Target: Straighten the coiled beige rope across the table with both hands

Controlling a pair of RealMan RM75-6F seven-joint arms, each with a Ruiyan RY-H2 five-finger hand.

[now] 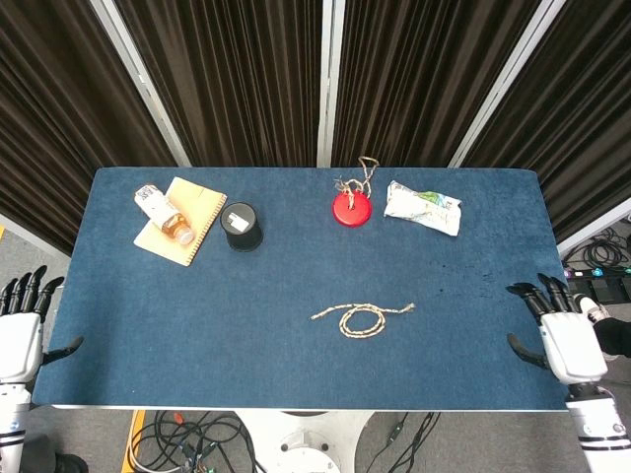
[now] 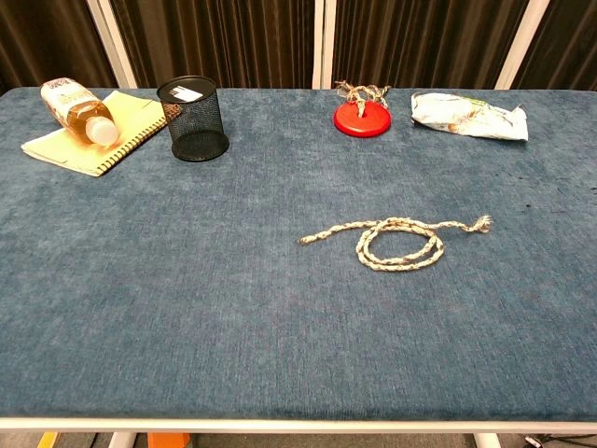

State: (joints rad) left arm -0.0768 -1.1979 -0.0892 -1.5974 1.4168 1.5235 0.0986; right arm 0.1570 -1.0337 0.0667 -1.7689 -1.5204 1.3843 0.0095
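Note:
The beige rope (image 1: pixel 362 317) lies coiled in a loop on the blue table (image 1: pixel 197 315), right of centre, with one end trailing left and a frayed end pointing right; the chest view shows the rope (image 2: pixel 396 241) too. My left hand (image 1: pixel 20 330) hangs off the table's left edge, fingers spread, holding nothing. Off the right edge my right hand (image 1: pixel 560 333) is also spread and empty. Both hands are far from the rope. Neither hand appears in the chest view.
At the back left a bottle (image 1: pixel 163 214) lies on a spiral notebook (image 1: pixel 187 225), beside a black mesh cup (image 1: pixel 243 226). A red disc with twine (image 1: pixel 351 205) and a crumpled white wrapper (image 1: pixel 422 206) sit at the back right.

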